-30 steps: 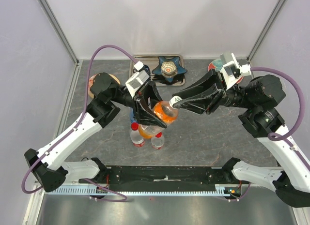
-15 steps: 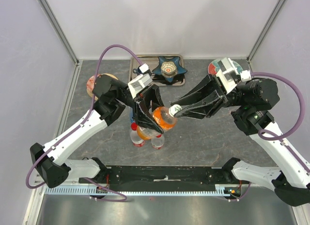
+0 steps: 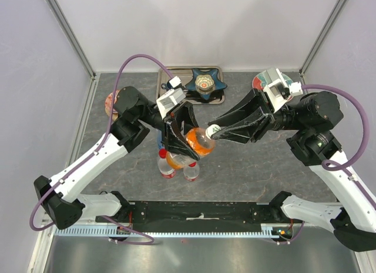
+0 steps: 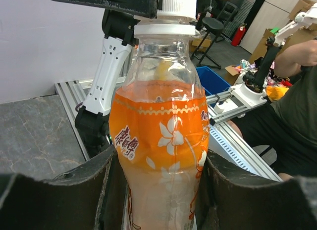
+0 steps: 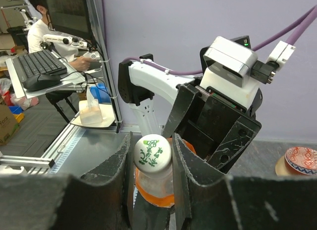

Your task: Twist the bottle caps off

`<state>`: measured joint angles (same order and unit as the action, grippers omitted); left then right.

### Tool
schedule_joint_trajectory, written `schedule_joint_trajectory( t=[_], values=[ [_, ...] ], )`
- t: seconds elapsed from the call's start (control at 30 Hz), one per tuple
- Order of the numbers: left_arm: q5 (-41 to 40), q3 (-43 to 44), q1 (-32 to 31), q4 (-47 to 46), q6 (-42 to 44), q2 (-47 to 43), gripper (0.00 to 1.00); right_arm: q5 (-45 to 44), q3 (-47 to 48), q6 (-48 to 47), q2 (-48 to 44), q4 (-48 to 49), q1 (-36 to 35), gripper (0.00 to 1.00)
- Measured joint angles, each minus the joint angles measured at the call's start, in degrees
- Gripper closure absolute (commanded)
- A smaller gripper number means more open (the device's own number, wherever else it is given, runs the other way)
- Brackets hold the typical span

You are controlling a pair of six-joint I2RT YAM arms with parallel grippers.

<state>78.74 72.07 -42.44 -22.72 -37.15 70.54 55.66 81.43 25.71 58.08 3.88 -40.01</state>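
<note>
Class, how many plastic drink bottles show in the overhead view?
3. The orange-drink plastic bottle is held up, body in the left gripper, white cap in the right gripper. Beneath it stand the left clear red-labelled bottle and the right clear red-labelled bottle. Others may be hidden.

A grey, stone-patterned table top [image 3: 247,161] is shown. At its far edge a rectangular metal tray [image 3: 218,98] is laid flat. A round red-patterned plate [image 3: 111,100] is seen at the far left, half hidden and perhaps raised on a pale disc. A second round patterned plate [image 3: 259,80] is set at the far right. Towards the near edge, a clear plastic bottle with a red-and-white label [image 3: 167,167] is stood upright, and a second clear labelled bottle [image 3: 191,171] is placed just beside it.
</note>
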Motion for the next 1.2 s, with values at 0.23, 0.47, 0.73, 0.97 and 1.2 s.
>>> schedule_joint_trajectory(
  t=[0.23,0.47,0.73,0.97,1.2],
  values=[
    [-3.0,1.2,0.0,6.9,5.6,-1.0,0.47,-2.9,2.4,-0.7,0.1,-5.1,0.0,0.58],
    [-5.8,1.9,0.4,12.1,10.9,-1.2,0.47,-4.7,4.2,-0.7,0.2,-9.0,-0.3,0.41],
    [-9.4,2.0,0.6,16.1,14.0,-1.2,0.47,-7.3,5.0,-1.1,0.2,-11.8,-0.4,0.25],
    [-14.7,2.1,1.0,18.4,15.4,-1.2,0.47,-16.8,9.6,-2.1,1.1,-17.6,-0.8,0.21],
    [-19.3,2.1,1.4,20.0,16.4,-1.2,0.47,-30.3,15.0,-2.3,2.5,-22.3,-1.0,0.21]
  ],
)
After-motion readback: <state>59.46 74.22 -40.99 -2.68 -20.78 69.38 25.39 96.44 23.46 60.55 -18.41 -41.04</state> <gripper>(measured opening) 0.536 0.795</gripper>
